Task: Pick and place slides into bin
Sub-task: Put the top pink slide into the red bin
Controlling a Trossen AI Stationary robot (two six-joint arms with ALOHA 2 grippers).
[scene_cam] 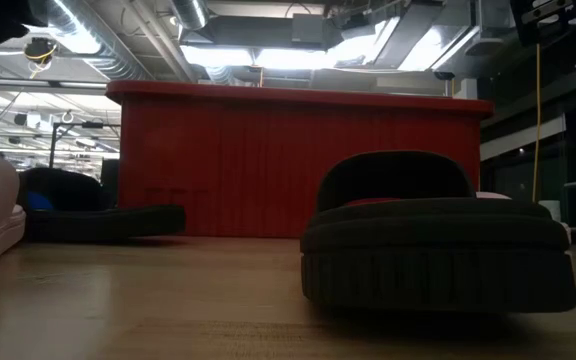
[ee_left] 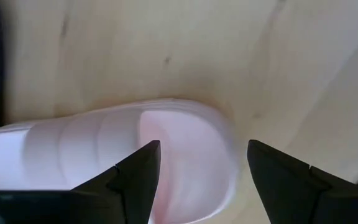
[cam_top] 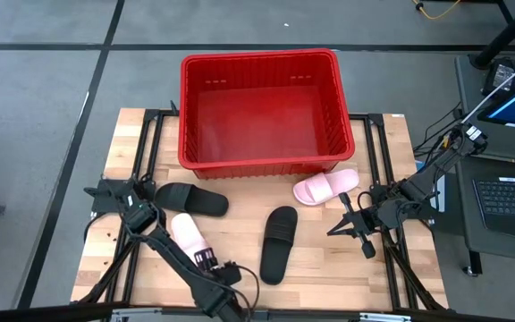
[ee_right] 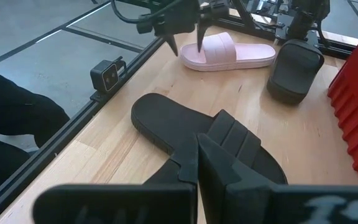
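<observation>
The red bin [cam_top: 262, 112] stands at the table's far middle; it also shows in the low view [scene_cam: 298, 165]. One pink slide [cam_top: 186, 233] lies sole-down at the near left. My left gripper [cam_top: 206, 261] is open right above its near, toe end [ee_left: 185, 149]: one finger over the footbed, the other past the slide's edge. A black slide [cam_top: 190, 199] lies beyond it, another black slide [cam_top: 279, 243] lies in the middle, and a second pink slide [cam_top: 326, 186] lies by the bin's near right corner. My right gripper [cam_top: 347, 225] is shut and empty, above the table to the right of the middle black slide [ee_right: 210, 143]. My left gripper comes from above, pointing down, with one finger [ee_left: 143, 167] over the pink slide's toe end and the other [ee_left: 272, 171] outside its rim. Whether either finger touches the slide cannot be told. The slide lies flat on the table.
The wooden table [cam_top: 392, 143] has black rails along its edges. A small camera [ee_right: 107, 73] sits at the near edge. A laptop [cam_top: 508, 201] and a monitor stand off the table's right side. There is bare wood between the slides and the near edge.
</observation>
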